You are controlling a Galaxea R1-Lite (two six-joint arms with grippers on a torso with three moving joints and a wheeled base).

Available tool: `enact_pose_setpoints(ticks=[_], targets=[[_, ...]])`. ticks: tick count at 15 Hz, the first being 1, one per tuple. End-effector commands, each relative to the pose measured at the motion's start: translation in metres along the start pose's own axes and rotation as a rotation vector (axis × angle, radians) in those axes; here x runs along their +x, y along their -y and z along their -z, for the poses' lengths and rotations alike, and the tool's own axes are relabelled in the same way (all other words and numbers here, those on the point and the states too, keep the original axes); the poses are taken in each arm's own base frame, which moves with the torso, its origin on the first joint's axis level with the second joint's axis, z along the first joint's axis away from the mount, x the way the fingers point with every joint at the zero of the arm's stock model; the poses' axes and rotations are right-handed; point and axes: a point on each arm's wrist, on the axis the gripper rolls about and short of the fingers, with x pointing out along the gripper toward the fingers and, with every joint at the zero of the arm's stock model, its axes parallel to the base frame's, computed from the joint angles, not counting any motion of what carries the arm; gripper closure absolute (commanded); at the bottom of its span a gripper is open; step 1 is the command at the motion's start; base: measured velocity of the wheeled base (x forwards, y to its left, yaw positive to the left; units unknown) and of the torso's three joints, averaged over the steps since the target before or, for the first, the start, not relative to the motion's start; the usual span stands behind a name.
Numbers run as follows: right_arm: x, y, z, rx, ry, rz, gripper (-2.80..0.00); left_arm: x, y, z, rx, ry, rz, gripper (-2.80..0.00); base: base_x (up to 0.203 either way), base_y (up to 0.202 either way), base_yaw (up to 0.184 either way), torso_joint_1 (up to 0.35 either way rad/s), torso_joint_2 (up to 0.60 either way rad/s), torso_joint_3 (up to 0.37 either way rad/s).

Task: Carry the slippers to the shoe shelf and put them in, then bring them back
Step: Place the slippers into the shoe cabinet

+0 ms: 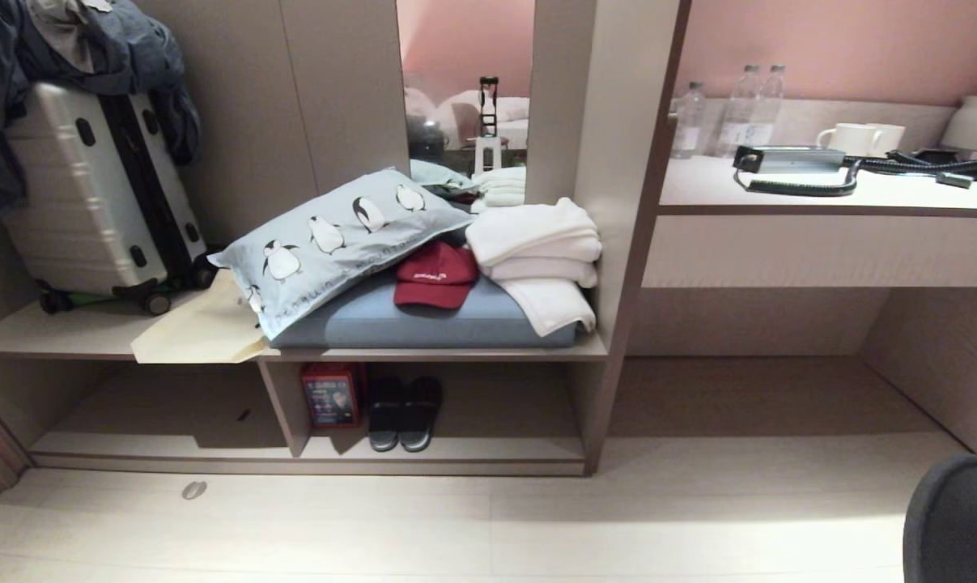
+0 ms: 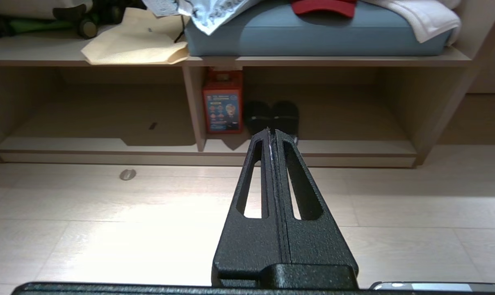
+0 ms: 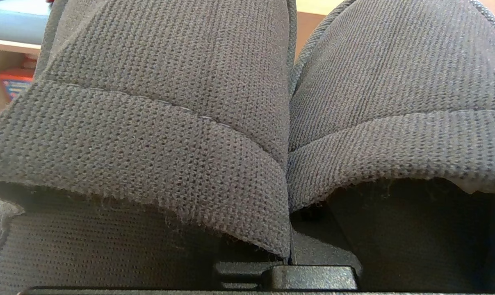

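Note:
The dark grey fabric slippers [image 3: 198, 123] fill the right wrist view, side by side, with their openings towards the camera. My right gripper [image 3: 289, 259] is shut on their two inner walls, pinched together; its fingertips are hidden inside. One rounded dark grey end of the slippers [image 1: 953, 522] shows at the head view's lower right corner. The shoe shelf [image 1: 423, 463], a low pale wood cubby with a base board and divider, lies ahead across the floor. My left gripper [image 2: 270, 132] is shut and empty, held level above the floor and pointing at the shelf.
In the shelf's right bay stand a dark pair with a white sole stripe [image 1: 403, 413] and a red box [image 1: 332, 394]. Above lie a blue cushion [image 1: 423, 320], red cap [image 1: 437, 274], towels [image 1: 541, 251], penguin pillow [image 1: 334, 235] and suitcase [image 1: 91, 194]. A taller recess [image 1: 763, 389] opens on the right.

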Motion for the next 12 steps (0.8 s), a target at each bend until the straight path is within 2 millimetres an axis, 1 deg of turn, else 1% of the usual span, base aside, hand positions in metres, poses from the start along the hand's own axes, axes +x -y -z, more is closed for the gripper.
enact_pose_setpoints(ticks=[1,12], targets=[[-0.0001,0.0000,0.0000,-0.002,0.002,-0.001,0.00,0.0001,0.0000,0.0004,-0.001,-0.001,0.000,0.00,0.000,0.194,-0.002,0.002,0.00,0.006],[-0.0001,0.0000,0.0000,-0.001,0.002,-0.001,0.00,0.0001,0.0000,0.0004,0.002,-0.001,-0.001,0.00,0.000,0.196,-0.003,0.003,0.00,0.003]])
